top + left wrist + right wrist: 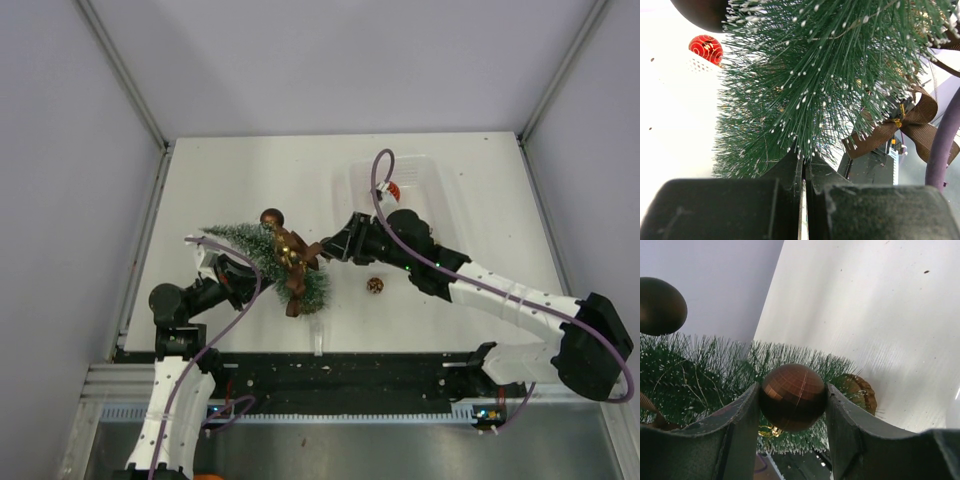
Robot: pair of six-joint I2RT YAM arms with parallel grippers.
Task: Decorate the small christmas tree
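The small christmas tree [258, 250] is held tilted above the table, tip to the left, and fills the left wrist view [815, 75]. It carries a dark brown bauble [272, 217], gold trim and a brown ribbon bow [905, 125]. My left gripper [243, 268] is shut on the tree's lower bristles [804, 160]. My right gripper [318, 250] is shut on a brown faceted bauble [792, 397] and holds it against the tree's wide end. The wooden disc base [860, 392] shows just behind it.
A clear plastic bin [425, 170] stands at the back right with a red bauble [395, 190] in it, also in the left wrist view [706, 48]. A small pine cone [375, 286] lies on the table near the right arm. Walls enclose the table.
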